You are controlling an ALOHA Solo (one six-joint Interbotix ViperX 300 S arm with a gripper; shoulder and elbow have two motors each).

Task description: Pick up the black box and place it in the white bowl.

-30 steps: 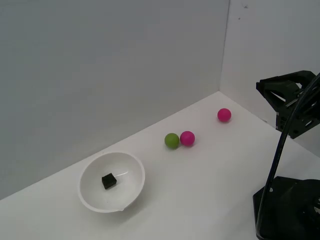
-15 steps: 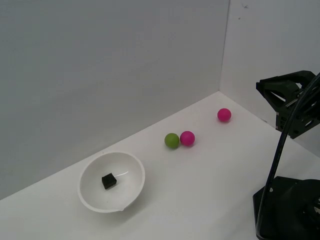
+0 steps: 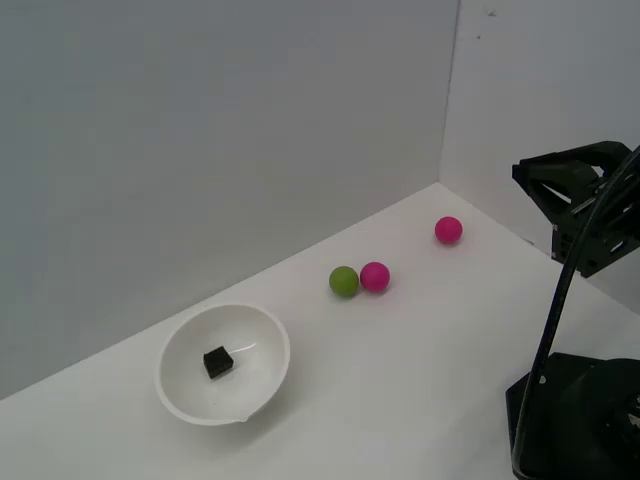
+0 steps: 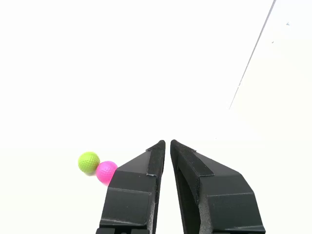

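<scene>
Black box (image 3: 217, 362) rests inside white bowl (image 3: 262, 385), placement apparently complete, hence my claw (image 4: 167, 142) sits empty, tips nearly together, well clear.

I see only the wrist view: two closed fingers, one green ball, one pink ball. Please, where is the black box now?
Observer: The black box lies inside the white bowl, on its floor, at the exterior view's left.
Operator: Is the gripper near the bowl?
Observer: No. The gripper is shut with nothing in it, and the arm stands far off at the exterior view's right edge.
Operator: Are there more balls than my two?
Observer: Yes. Besides the green ball touching a pink ball, a second pink ball sits alone, nearer the corner of the walls.
</scene>
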